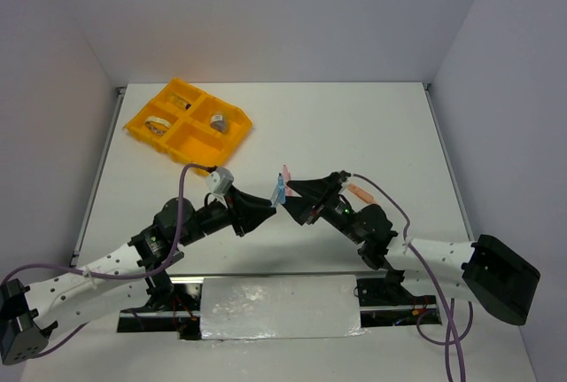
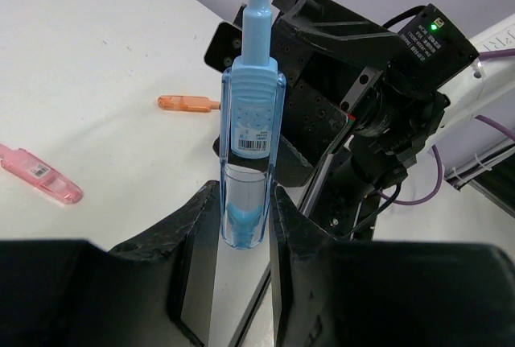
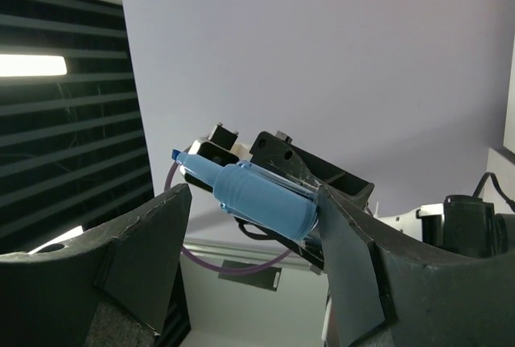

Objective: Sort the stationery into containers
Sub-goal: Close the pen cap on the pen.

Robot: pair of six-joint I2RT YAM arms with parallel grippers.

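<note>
My left gripper (image 2: pixel 244 220) is shut on the lower end of a light-blue highlighter (image 2: pixel 248 134) and holds it upright above the table, uncapped tip away from me. My right gripper (image 3: pixel 253 196) is open; the highlighter's (image 3: pixel 261 196) upper part lies between its wide-apart jaws, against the right finger (image 3: pixel 350 242). In the top view both grippers (image 1: pixel 270 206) (image 1: pixel 292 198) meet at the highlighter (image 1: pixel 279 191) at mid-table. A pink piece (image 2: pixel 40 175) and an orange piece (image 2: pixel 187 104) lie on the table. The orange-yellow tray (image 1: pixel 137 125) holds a beige tape ring (image 1: pixel 159 124) and a small jar (image 1: pixel 218 121).
The tray stands at the far left of the white table (image 1: pixel 354 125). A small pale item (image 1: pixel 180 98) lies in its far compartment. The pink piece (image 1: pixel 285 172) lies just beyond the grippers, the orange piece (image 1: pixel 359 193) by the right arm. Walls enclose the table on three sides.
</note>
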